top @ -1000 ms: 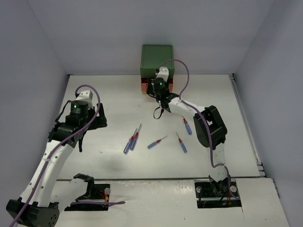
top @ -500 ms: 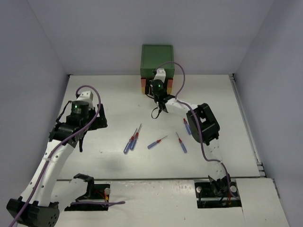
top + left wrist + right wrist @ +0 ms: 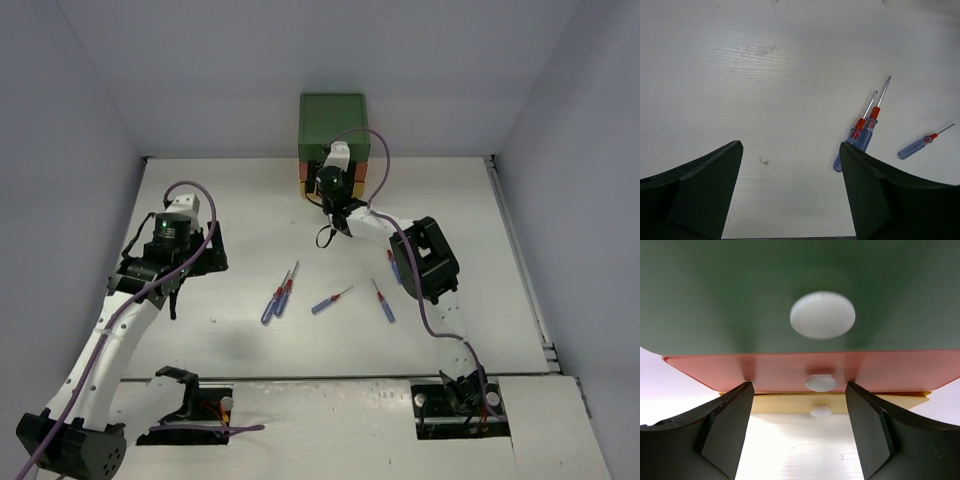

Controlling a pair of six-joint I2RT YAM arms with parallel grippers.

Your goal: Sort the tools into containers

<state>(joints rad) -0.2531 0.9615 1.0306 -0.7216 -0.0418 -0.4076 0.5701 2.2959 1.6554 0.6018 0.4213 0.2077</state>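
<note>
The cabinet stands at the table's far edge, green on top. In the right wrist view its green drawer, orange-red drawer and yellow drawer are stacked, each with a white knob. My right gripper is open, its jaws to either side of the orange-red drawer's knob and just short of it. Several blue-and-red screwdrivers lie mid-table: a pair, one, one and one. My left gripper is open and empty above the table, left of the pair.
Grey walls close in the table on the left, the back and the right. The right arm's purple cable loops over the cabinet front. The table's raised right rim runs along the side.
My right gripper has moved in closer to the cabinet front and its elbow has swung left. The left arm has shifted slightly. The screwdrivers have not moved.
</note>
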